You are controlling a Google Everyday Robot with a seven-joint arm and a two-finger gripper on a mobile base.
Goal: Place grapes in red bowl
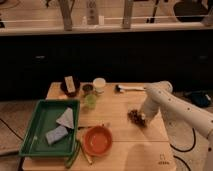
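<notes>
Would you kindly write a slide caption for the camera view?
Gripper at the grapes on the wooden table, apart from the red bowl.

Arm (172, 104) reaches in from right of the grapes (133, 115), elbow raised. Gripper (143, 119) points down, just right of them.
</notes>
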